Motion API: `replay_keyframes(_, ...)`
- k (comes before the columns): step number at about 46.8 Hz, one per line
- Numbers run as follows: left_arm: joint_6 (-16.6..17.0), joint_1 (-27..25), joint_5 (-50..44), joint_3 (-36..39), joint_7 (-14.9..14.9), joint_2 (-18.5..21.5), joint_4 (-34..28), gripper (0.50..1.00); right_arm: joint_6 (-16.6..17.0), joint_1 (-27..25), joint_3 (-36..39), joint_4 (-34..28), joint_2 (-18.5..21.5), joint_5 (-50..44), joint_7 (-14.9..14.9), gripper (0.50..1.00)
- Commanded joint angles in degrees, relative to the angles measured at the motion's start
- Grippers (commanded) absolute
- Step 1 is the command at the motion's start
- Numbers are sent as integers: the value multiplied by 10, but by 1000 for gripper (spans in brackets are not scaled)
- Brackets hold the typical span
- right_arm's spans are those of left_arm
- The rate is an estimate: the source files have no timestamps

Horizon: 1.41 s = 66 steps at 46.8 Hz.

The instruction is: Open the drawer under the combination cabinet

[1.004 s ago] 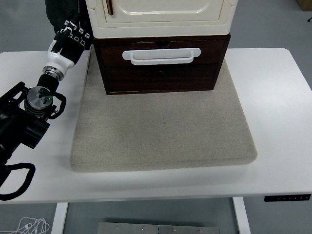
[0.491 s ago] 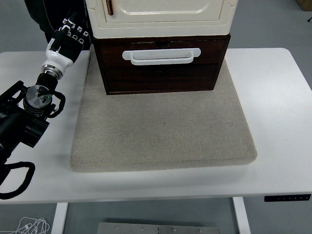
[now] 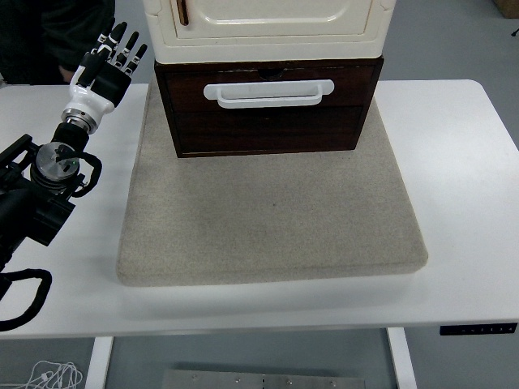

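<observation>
White counter (image 3: 470, 162) spans the view; near edge at 6 o'clock. Grey felt-like mat (image 3: 272, 219) lies across its middle, reaching toward 12 o'clock, where the cabinet stands on it.

Combination cabinet (image 3: 268, 28): cream upper unit with a panelled door, top cut off by the picture edge at 12 o'clock. Directly beneath it, the dark brown drawer (image 3: 268, 121), front face flush with the cabinet base, so it reads as closed. White bar handle (image 3: 268, 92) runs across the upper part of the drawer front; nothing touches it.

Left arm (image 3: 40, 190) enters from 9 o'clock, black joints and cabling over the counter's left side. Left hand (image 3: 101, 69) sits toward 10–11 o'clock, just beside the cabinet's left edge but apart from it. Fingers (image 3: 122, 44) are extended and slightly spread, pointing toward 12 o'clock, holding nothing.

Dark shape behind the hand at 11 o'clock, possibly a person's clothing; too little shows to tell.
</observation>
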Motion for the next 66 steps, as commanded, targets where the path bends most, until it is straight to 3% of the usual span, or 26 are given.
replay_keyframes(1, 0, -1, -1, -1, 0, 4, -1, 1000, 0, 0, -1, 0, 0, 0, 0, 926)
replay_keyframes(21, 12, -13, 0, 0, -4, 64, -4, 1000, 0, 0, 0, 0, 0, 0, 0, 926)
replay_keyframes(33, 17, -45, 2, 1, -4, 109, -8, 1000, 0, 0, 0, 0, 0, 0, 0, 926)
replay_keyframes(51, 40, -99, 0, 0, -12, 187, -91, 1000, 0, 0, 0, 0, 0, 0, 0, 926)
replay_keyframes(66, 54, -187, 2, 13, -6, 260, -149, 1000, 0, 0, -1, 0, 0, 0, 0, 928)
